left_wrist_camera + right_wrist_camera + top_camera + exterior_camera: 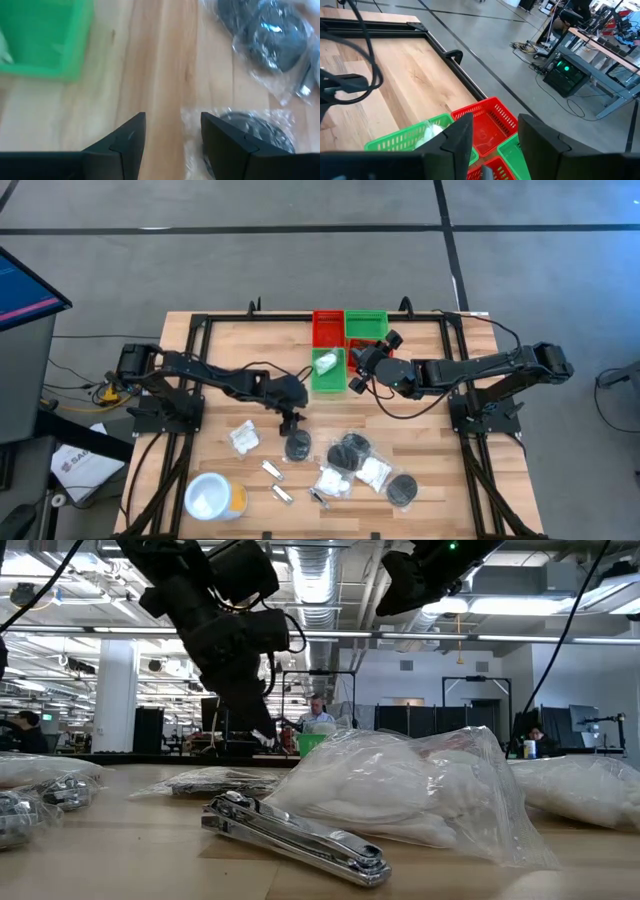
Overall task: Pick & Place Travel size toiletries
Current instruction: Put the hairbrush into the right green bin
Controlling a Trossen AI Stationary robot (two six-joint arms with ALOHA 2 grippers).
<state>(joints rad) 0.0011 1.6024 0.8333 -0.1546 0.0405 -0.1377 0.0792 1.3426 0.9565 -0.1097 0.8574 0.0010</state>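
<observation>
My left gripper is open, low over the table's middle. One finger stands in front of a black disc in clear wrap. More black discs, white wrapped packets and silver nail clippers lie flat on the near half of the table. My right gripper is open and empty above the bins. A white packet lies in the near green bin. My left gripper comes from above with one finger at the edge of the disc's clear wrap. I cannot tell whether it touches the wrap. The disc lies flat on the table.
Red bins and green bins stand at the table's far middle. A larger white tub with an orange side sits near the left front corner. A shiny metal clipper lies by the packets. A black frame rims the table.
</observation>
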